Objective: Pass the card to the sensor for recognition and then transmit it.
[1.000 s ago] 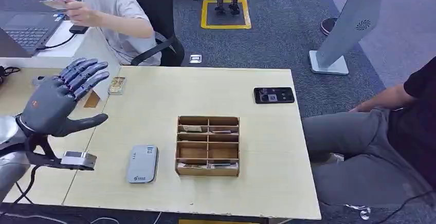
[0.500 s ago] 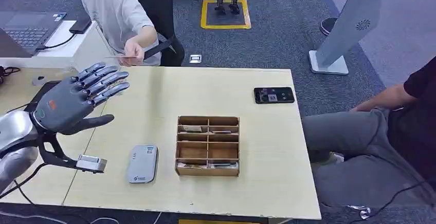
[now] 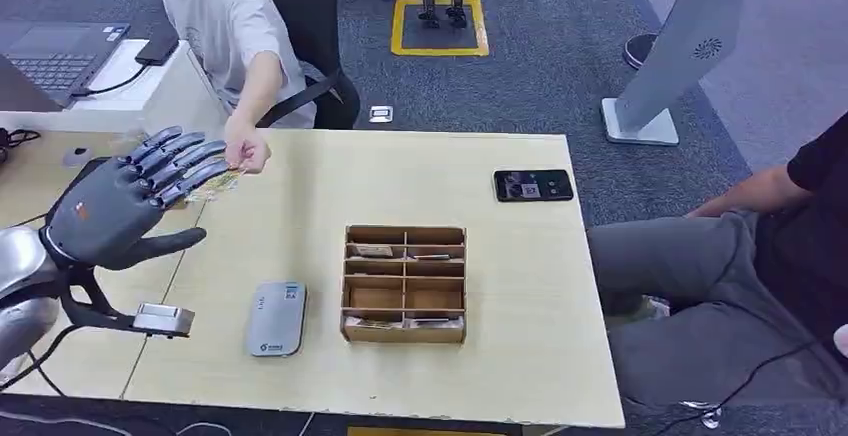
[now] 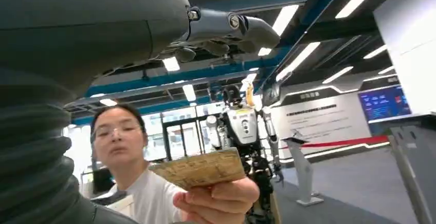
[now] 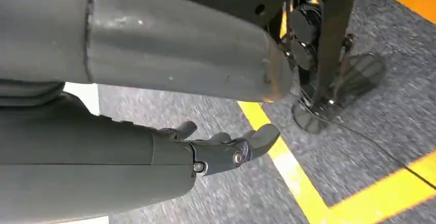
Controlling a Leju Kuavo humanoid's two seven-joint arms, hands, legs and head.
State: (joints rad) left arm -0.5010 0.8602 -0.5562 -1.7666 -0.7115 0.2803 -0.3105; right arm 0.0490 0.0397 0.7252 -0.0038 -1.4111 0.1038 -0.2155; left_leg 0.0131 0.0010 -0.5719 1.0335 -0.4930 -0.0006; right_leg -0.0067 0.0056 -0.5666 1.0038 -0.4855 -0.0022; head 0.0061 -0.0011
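Observation:
My left hand [image 3: 120,201] is raised over the table's left edge, palm down, fingers spread and holding nothing. A person's hand [image 3: 246,151] holds a tan patterned card [image 3: 215,184] right at my fingertips [image 3: 185,161]; I cannot tell whether it touches them. The left wrist view shows that card [image 4: 200,168] pinched in the person's hand [image 4: 218,198], below my outstretched fingers [image 4: 226,26]. The grey card sensor [image 3: 277,318] lies flat near the front edge. My right hand [image 5: 103,147] hangs over the carpet, holding nothing.
A wooden compartment box [image 3: 405,283] with cards in some slots stands mid-table. A black phone [image 3: 533,185] lies at the back right. A person in a white shirt [image 3: 230,26] sits behind the table's left end, and another person [image 3: 730,266] sits to the right.
The person brought the card from the laptop desk down to my left hand's fingertips. My left hand shifted slightly right, then back, staying open.

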